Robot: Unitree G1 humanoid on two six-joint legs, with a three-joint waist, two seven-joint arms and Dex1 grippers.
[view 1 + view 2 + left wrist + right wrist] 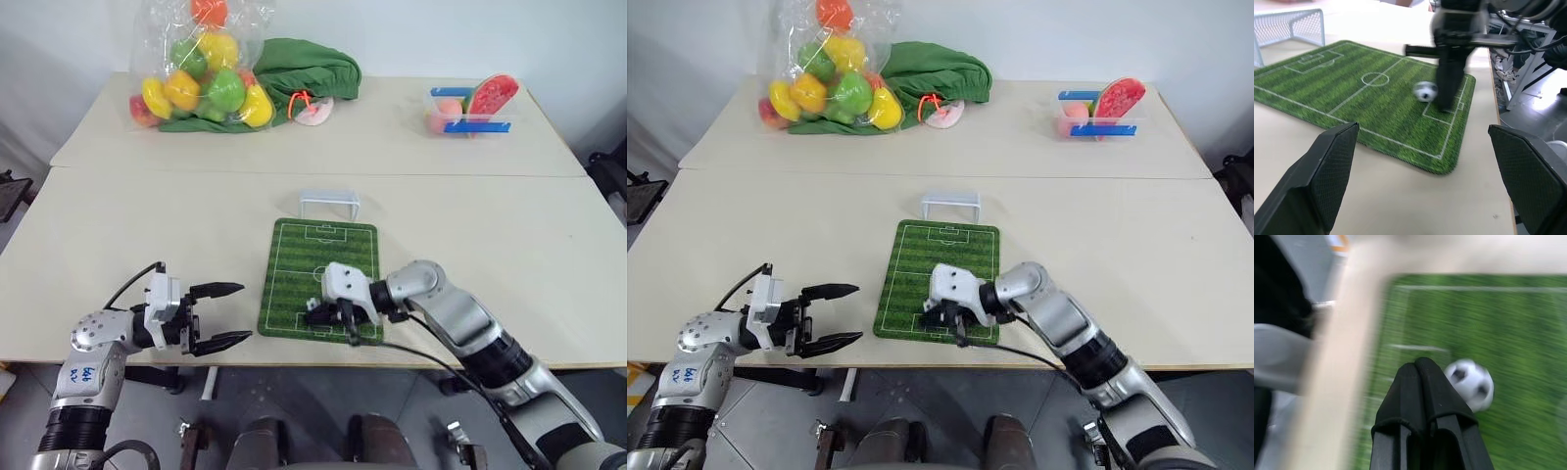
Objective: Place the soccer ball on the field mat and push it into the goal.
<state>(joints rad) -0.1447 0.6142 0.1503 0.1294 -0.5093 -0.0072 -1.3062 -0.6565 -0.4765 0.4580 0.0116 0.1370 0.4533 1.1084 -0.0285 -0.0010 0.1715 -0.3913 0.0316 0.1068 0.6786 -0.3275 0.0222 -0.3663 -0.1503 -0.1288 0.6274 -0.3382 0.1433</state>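
Observation:
The soccer ball point(1425, 91), white with black patches, lies on the field mat point(323, 257) near its front end, just outside the near penalty box. My right gripper point(1419, 366) is shut with nothing between its fingers. Its tips point down at the mat right beside the soccer ball point(1471, 383). The small white goal point(329, 203) stands on the table just past the mat's far end. My left gripper point(243, 311) hovers open and level to the left of the mat, near the table's front edge, with nothing in it.
At the back left lies a clear bag of toy fruit point(196, 73) with a green cloth point(312, 67) beside it. At the back right a clear blue-trimmed box point(470, 113) holds a watermelon slice. The table's front edge runs just below the mat.

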